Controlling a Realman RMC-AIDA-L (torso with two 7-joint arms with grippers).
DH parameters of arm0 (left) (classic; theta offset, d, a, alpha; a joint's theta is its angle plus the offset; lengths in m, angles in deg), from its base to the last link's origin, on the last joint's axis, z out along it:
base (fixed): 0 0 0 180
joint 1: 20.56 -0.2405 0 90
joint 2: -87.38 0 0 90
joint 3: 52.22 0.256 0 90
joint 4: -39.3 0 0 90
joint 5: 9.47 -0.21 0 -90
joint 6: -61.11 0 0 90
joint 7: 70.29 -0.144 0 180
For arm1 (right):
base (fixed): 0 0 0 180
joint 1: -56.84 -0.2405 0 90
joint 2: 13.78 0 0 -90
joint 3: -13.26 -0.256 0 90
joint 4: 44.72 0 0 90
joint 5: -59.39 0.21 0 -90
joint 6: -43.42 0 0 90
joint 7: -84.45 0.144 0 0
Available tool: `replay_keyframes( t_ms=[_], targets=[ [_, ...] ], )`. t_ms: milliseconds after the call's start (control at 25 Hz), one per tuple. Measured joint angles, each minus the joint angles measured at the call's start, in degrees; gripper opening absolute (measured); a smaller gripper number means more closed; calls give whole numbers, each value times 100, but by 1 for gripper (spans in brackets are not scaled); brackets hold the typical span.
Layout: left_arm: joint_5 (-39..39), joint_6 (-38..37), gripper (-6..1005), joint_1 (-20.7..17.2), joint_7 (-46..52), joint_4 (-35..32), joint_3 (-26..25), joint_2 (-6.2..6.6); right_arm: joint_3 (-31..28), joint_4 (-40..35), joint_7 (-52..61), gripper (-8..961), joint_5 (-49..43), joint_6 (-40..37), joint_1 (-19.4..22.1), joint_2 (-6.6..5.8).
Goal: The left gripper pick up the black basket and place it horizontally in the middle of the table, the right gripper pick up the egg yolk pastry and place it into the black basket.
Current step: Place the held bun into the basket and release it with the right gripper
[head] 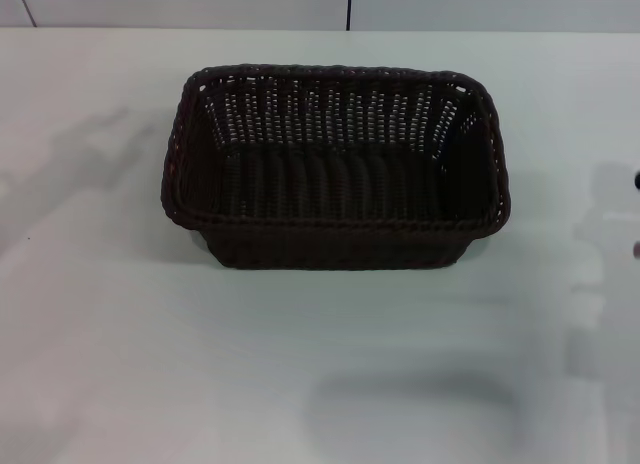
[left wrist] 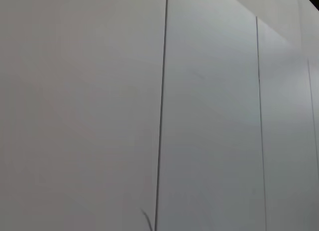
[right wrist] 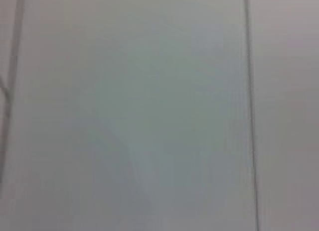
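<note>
The black basket (head: 337, 169) stood upright on the white worktop (head: 120, 314), roughly at the middle of the surface in the head view, with its long sides running across the view. Its braided rim was complete all round and its open-weave sloping walls let the pale worktop show through at the far side. The woven floor of the basket was visible and held nothing. The basket rested flat, with no tilt apparent, and nothing touched it. At the far right edge of the head view a small dark shape was cut off by the frame; what it was could not be determined. The egg yolk pastry did not appear in any view. Neither the left gripper nor the right gripper appeared in the head view, and neither wrist view showed its own fingers, so whether either pair stood apart or together could not be told. The left wrist view showed only pale wall panels (left wrist: 79, 111) divided by thin dark seams. The right wrist view likewise showed a plain pale panelled surface (right wrist: 134, 111) with narrow seams near its edges.
</note>
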Motion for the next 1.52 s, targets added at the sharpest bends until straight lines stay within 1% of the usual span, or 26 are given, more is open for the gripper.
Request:
replay_keyframes(
  t_ms=[40, 160, 200, 240, 360, 400, 440, 560, 600, 640, 680, 720, 760, 800, 880, 1000, 1200, 1320, 1480, 1520],
  targets=[
    [0, 0, 438, 0, 0, 0, 0, 0, 0, 0, 0, 47, 0, 0, 0, 0],
    [1, 4, 438, -7, 0, 2, 0, 1, -30, 217, -375, 47, -465, -97, -15, 5],
    [20, 8, 438, -15, 0, 3, -2, 1, -36, 341, -429, 46, -751, -91, -39, -3],
    [20, 8, 438, -15, 0, 3, -2, 1, -36, 341, -429, 46, -751, -91, -39, -3],
    [44, 28, 438, -26, 0, 5, -16, 4, -43, 455, -440, 46, -1221, 51, -104, -16],
    [52, 42, 438, -27, 2, 5, -35, 8, -48, 495, -442, 45, -1465, 213, -174, -13],
    [52, 42, 438, -27, 2, 5, -35, 8, -48, 495, -442, 45, -1465, 213, -174, -13],
    [55, 57, 438, -29, 5, 5, -82, 8, -17, 538, -439, 45, -1579, 470, -345, -3],
    [57, 69, 438, -29, 5, 5, -100, 8, -1, 543, -414, 44, -1583, 651, -474, 2],
    [57, 69, 438, -29, 5, 5, -100, 8, -1, 543, -414, 44, -1583, 651, -474, 2],
    [58, 74, 438, -29, 6, 5, -109, 8, -1, 543, -410, 44, -1585, 763, -536, 7],
    [62, 86, 438, -29, 6, 1, -126, 7, -20, 547, -388, 44, -1586, 1045, -649, 15],
    [67, 97, 438, -29, 7, -6, -139, 7, -20, 547, -388, 44, -1586, 1045, -649, 15],
    [79, 112, 438, -29, 7, -24, -155, 6, -55, 552, -343, 43, -1575, 1349, -753, 18],
    [83, 116, 438, -29, 7, -30, -158, 5, -65, 553, -326, 43, -1568, 1474, -791, 17],
    [111, 125, 438, -35, 7, -37, -158, 5, -157, 560, -199, 63, -1575, 2112, -936, 0],
    [143, 129, 438, -59, 7, -22, -158, 10, -235, 562, -73, 97, -1591, 2431, -990, -14],
    [144, 129, 438, -62, 7, -24, -167, 15, -273, 596, -68, 117, -1594, 2497, -984, -17],
    [150, 128, 438, -64, 7, -30, -183, 15, -298, 680, -107, 213, -1602, 2477, -913, -25],
    [151, 127, 438, -64, 7, -40, -202, 11, -345, 695, -138, 237, -1604, 2330, -834, -21]
  ],
)
